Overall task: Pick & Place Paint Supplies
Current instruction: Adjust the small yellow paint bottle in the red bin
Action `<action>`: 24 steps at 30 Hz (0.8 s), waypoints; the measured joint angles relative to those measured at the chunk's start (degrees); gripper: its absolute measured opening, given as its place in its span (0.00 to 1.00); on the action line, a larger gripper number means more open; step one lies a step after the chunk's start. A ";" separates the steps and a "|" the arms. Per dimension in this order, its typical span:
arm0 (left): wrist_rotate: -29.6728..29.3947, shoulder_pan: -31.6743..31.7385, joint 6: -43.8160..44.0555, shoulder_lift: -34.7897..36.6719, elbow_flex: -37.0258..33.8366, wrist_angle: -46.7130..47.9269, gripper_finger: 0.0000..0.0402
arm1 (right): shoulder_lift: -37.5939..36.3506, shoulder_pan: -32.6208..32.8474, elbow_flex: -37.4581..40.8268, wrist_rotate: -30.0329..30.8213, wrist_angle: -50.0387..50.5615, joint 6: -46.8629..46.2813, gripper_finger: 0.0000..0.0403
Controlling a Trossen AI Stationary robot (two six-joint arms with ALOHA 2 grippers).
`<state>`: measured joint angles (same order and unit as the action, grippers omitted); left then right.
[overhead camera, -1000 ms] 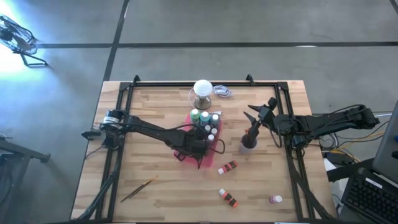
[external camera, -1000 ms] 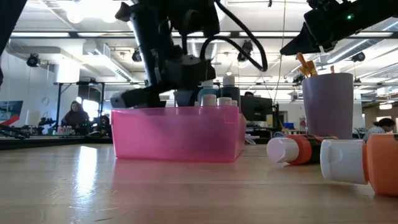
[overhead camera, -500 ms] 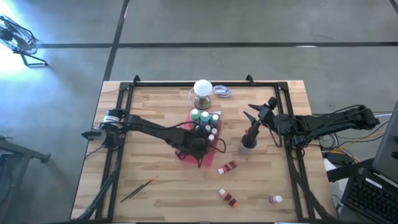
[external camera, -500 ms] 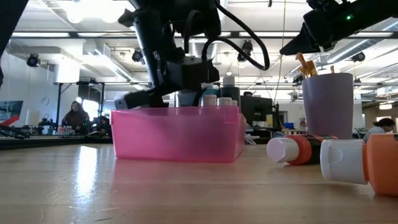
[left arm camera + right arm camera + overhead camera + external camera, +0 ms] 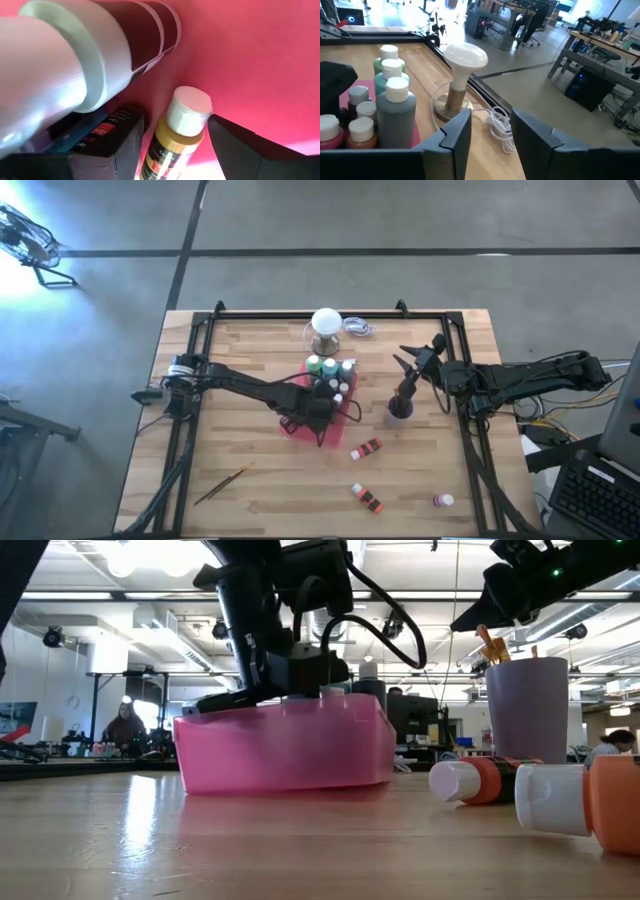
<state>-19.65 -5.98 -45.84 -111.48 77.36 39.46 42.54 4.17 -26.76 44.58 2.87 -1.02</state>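
Wooden table (image 5: 250, 500) scattered with white-capped paint bottles (image 5: 366, 448); both arms' fingers parted, gripping nothing.

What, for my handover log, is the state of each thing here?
pink tray: tilted, bottles inside
left gripper: open, astride the gold bottle
gold bottle: capped, in the tray
right gripper: open, empty
purple cup: upright, holding brushes
orange bottle: on its side
loose brush: flat on the table
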 joint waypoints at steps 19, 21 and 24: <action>2.68 -0.09 -1.72 -0.09 -0.61 -0.04 0.37 | 0.02 -1.86 0.00 0.00 -0.07 0.81 0.19; 2.68 -0.13 -1.77 -0.08 -0.61 -0.04 0.37 | 0.02 -1.86 0.00 0.00 -0.08 1.04 0.18; 2.73 -0.13 -1.73 -0.04 -0.61 -0.08 0.37 | 0.02 -1.86 0.00 0.00 -0.09 1.03 0.16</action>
<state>-16.92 -6.11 -47.58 -111.53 76.75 39.38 42.57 2.31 -26.76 44.58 2.79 0.02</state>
